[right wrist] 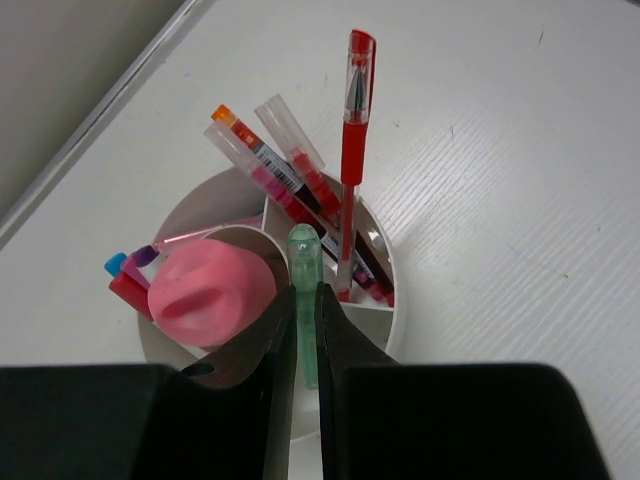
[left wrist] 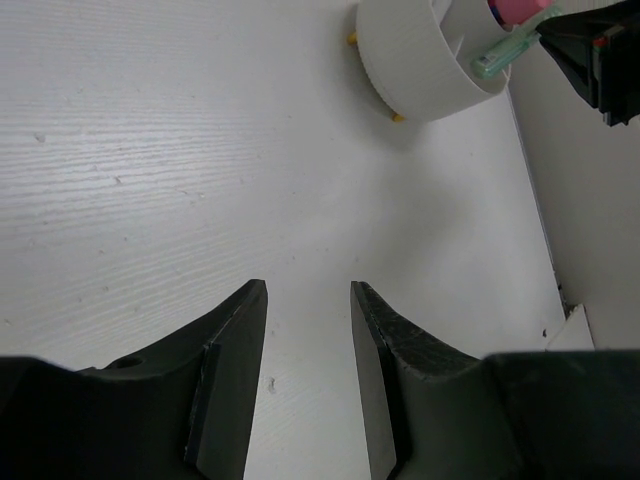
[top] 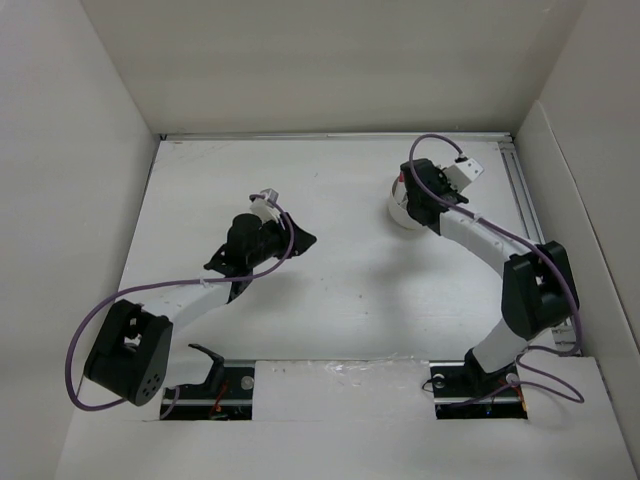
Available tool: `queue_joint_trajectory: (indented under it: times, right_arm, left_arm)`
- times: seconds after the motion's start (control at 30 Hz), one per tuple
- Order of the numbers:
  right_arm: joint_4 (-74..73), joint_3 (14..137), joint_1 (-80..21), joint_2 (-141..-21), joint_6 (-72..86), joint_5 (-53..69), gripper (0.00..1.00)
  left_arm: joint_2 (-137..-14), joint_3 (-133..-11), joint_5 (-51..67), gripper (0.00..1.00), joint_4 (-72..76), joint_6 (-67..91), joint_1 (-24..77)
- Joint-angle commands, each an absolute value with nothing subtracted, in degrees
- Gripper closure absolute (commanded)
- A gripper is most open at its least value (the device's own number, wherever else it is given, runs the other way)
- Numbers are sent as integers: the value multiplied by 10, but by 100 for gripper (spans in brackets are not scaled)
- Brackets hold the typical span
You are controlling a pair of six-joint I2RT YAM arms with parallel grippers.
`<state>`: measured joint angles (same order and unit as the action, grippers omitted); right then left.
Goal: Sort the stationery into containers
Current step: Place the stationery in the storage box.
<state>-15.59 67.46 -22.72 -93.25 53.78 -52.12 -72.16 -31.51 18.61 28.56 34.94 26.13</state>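
The round white tub (right wrist: 385, 285) with inner dividers stands at the back right of the table (top: 402, 212). It holds a red pen (right wrist: 352, 130), clear markers with red insides (right wrist: 275, 170), a pink rounded piece (right wrist: 210, 290) and red and blue-capped items (right wrist: 122, 280). My right gripper (right wrist: 305, 300) is shut on a pale green pen (right wrist: 303, 255), holding it over the tub's middle. My left gripper (left wrist: 308, 295) is open and empty over bare table left of the tub (left wrist: 420, 60). The green pen also shows in the left wrist view (left wrist: 505, 55).
White walls enclose the table on three sides. A metal rail (top: 520, 190) runs along the right edge near the tub. Purple cables loop off both arms.
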Motion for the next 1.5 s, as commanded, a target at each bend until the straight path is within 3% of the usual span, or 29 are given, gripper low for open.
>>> queue_joint_trajectory:
  times: [0.0, 0.07, 0.13, 0.27, 0.53, 0.6, 0.67, 0.7, 0.73, 0.87, 0.9, 0.93, 1.03, 1.47]
  right_arm:
    - [-155, 695, -241, -932, 555, -521, 95]
    - [-155, 695, -247, -932, 555, -521, 90]
    - [-155, 695, -252, -932, 560, -521, 70]
    - [-169, 695, -264, -924, 560, -526, 52]
    - [-150, 631, -308, -802, 550, -470, 52]
    - [-136, 604, -320, -763, 543, -447, 64]
    - [-122, 578, -330, -742, 543, -403, 82]
    - [-122, 573, -340, -724, 543, -384, 96]
    - [-122, 568, -345, -716, 543, -367, 100]
    - [-116, 548, -396, -682, 550, -316, 97]
    - [-116, 537, -420, -677, 550, -310, 92]
    - [-116, 532, -431, -670, 555, -310, 81]
    - [-116, 516, -460, -664, 555, -298, 67]
    - [-100, 497, -496, -641, 549, -276, 62]
  left_arm:
    - [-699, -318, 144, 64, 273, 345, 258]
    - [-699, -325, 112, 64, 249, 345, 258]
    - [-693, -325, 93, 62, 243, 350, 258]
    - [-686, -330, 53, 56, 210, 355, 244]
    - [-686, -364, -91, 41, 109, 360, 239]
    - [-695, -374, -124, 37, 83, 372, 239]
    - [-713, -393, -176, 35, 37, 380, 239]
    - [-718, -399, -195, 33, 22, 393, 239]
    - [-723, -404, -232, 31, 0, 399, 239]
    - [-761, -424, -246, 28, -20, 406, 194]
    - [-770, -425, -235, 28, -20, 406, 161]
    - [-779, -425, -235, 28, -20, 398, 148]
    - [-823, -438, -238, 31, -21, 392, 122]
    - [-895, -470, -211, 37, -37, 355, 122]
